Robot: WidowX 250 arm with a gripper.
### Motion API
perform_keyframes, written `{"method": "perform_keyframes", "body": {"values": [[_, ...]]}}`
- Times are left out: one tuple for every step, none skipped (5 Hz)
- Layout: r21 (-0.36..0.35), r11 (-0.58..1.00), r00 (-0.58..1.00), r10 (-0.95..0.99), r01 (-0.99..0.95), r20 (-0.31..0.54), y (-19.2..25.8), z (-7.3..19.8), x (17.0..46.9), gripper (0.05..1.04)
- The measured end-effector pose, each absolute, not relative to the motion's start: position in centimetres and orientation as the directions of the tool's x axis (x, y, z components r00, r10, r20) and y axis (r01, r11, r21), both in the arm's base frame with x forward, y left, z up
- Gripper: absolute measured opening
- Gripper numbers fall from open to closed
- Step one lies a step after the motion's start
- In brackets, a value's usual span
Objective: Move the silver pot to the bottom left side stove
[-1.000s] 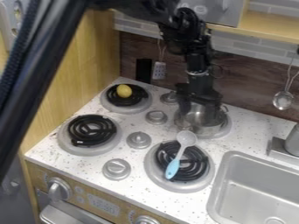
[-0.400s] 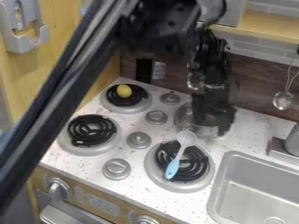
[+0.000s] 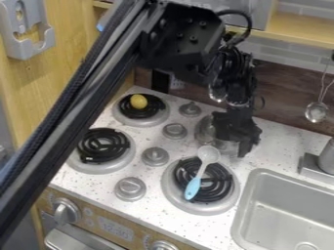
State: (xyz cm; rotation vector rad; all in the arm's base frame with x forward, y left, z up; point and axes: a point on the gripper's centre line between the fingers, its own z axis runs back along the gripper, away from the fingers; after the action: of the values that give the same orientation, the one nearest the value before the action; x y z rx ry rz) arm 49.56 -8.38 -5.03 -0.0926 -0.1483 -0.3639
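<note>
1. In the camera view, the black gripper [image 3: 236, 140] hangs down at the back right of the bench [image 3: 281, 146], in front of part of the pot. I cannot tell if it is holding on or let go.
2. The silver pot [image 3: 206, 129] is round, smooth and shiny, like metal. It is at the back right stove, partly hidden by the gripper.
3. The bottom left stove [image 3: 102, 145] has a black ring that curls round and round, inside a round gray rim.
4. The bottom right stove [image 3: 223, 191] has black curls too. A spoon [image 3: 193, 187] lies across it, with a blue handle and a pale, round scoop.
5. On the back left stove [image 3: 156, 107] sits a smooth yellow thing [image 3: 138, 101], shaped like an egg.
6. Four round gray knobs [image 3: 130, 188] stand up between the stoves. The bench is white with little dark specks.
7. At the right is a gray sink [image 3: 253, 195] with round corners. A shiny, round scoop [image 3: 316, 112] hangs by the brown wall [image 3: 283, 88], which looks like streaky wood.
</note>
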Motion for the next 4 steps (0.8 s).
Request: {"method": "perform_keyframes", "body": {"values": [[-0.058,0.928,0.921,-0.355,0.368,0.157,-8.3,-5.5,49.4,0.351],[-0.038,0.928,0.918,-0.361,0.371,0.162,-7.8,-5.6,49.1,0.174],[0.003,0.932,0.913,-0.355,0.361,0.200,-6.3,-4.4,49.5,0.091],[0.046,0.944,0.909,-0.327,0.327,0.260,-3.7,-3.1,50.3,0.067]]}}
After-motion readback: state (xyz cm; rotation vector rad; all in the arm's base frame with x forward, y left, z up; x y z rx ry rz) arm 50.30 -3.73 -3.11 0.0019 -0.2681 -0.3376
